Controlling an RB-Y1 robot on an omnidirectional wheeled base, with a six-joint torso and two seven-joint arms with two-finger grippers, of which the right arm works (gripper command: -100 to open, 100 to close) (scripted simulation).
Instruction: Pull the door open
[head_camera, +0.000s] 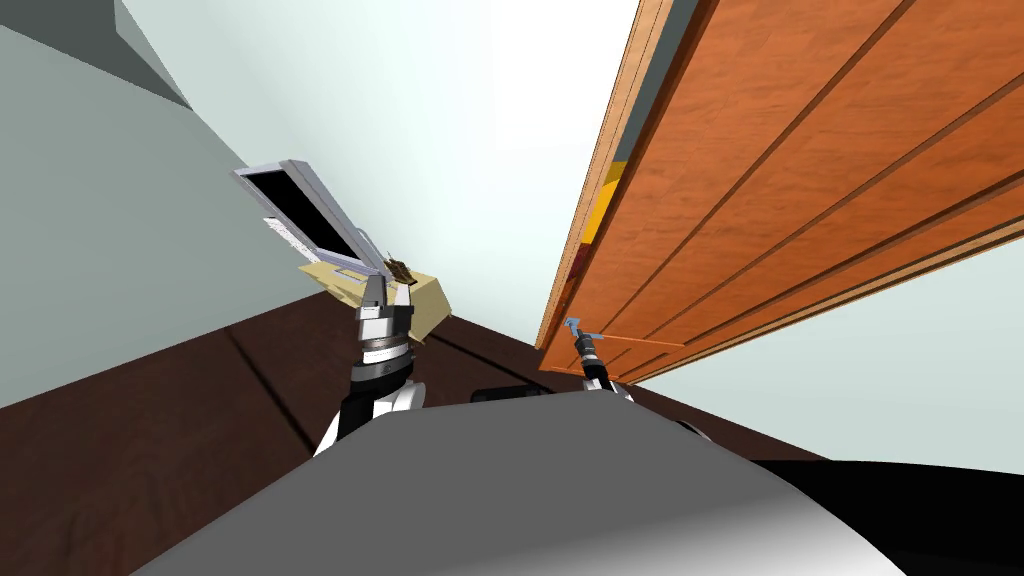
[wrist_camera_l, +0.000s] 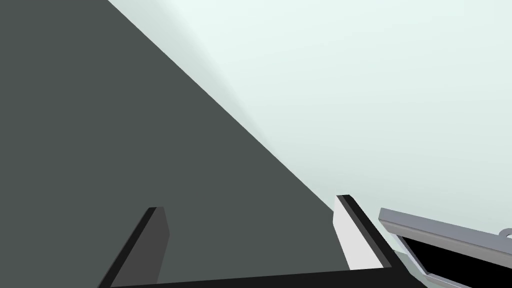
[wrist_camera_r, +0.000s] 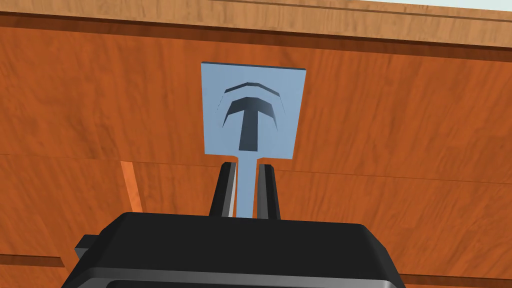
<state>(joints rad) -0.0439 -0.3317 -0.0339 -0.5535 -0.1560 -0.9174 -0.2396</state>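
Pale walls (head_camera: 450, 120) and a dark brown floor (head_camera: 150, 420) surround one tall orange wood-grain door (head_camera: 800, 180). The right gripper (wrist_camera_r: 247, 167) is clamped on the stem of its single pale blue flat lever handle (wrist_camera_r: 280, 135), near the door's edge. The left gripper (wrist_camera_l: 250, 204) hangs spread and empty. The door looks stiff and heavy. The thin, smooth handle may slip, so grip it deep.

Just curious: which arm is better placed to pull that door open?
Right: the right claw is shut on the blue-grey handle of the door; the left claw stands open, away from it.
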